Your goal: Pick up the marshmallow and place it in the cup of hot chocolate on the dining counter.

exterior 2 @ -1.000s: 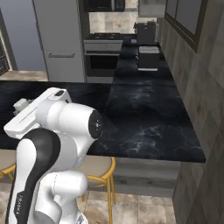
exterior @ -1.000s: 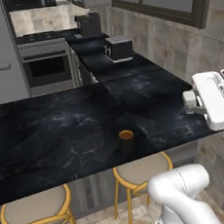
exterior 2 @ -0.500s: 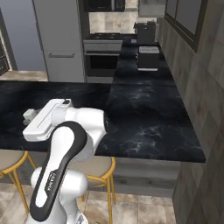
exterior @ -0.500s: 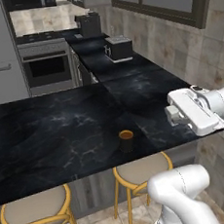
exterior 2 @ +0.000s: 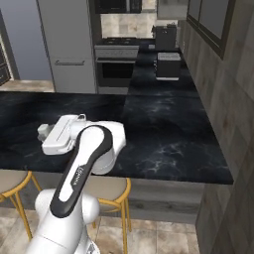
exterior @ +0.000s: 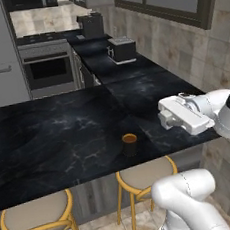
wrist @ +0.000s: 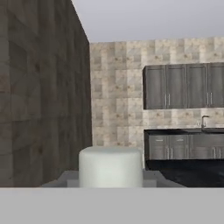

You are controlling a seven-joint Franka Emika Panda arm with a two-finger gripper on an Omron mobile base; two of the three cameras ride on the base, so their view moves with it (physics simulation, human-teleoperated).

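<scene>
White and soft-edged, the small cylinder of marshmallow [wrist: 110, 166] sits pinched in the closed two-finger gripper [exterior: 164, 119], filling the bottom of the hand view between the tips; so the picking up looks done. What is left is the carrying and the drop. In the left base view the gripper hangs above the long black marble-look dining counter [exterior: 48, 134], near its right end, pointing sideways rather than down, while the small dark brown cup of hot chocolate [exterior: 129, 144] with its orange-brown rim stands near the counter's front edge, above the round gold-legged stools [exterior: 143, 176]. The gripper is near the cup but not yet over it, so I judge the task about halfway: travel, tip downward, release.
</scene>
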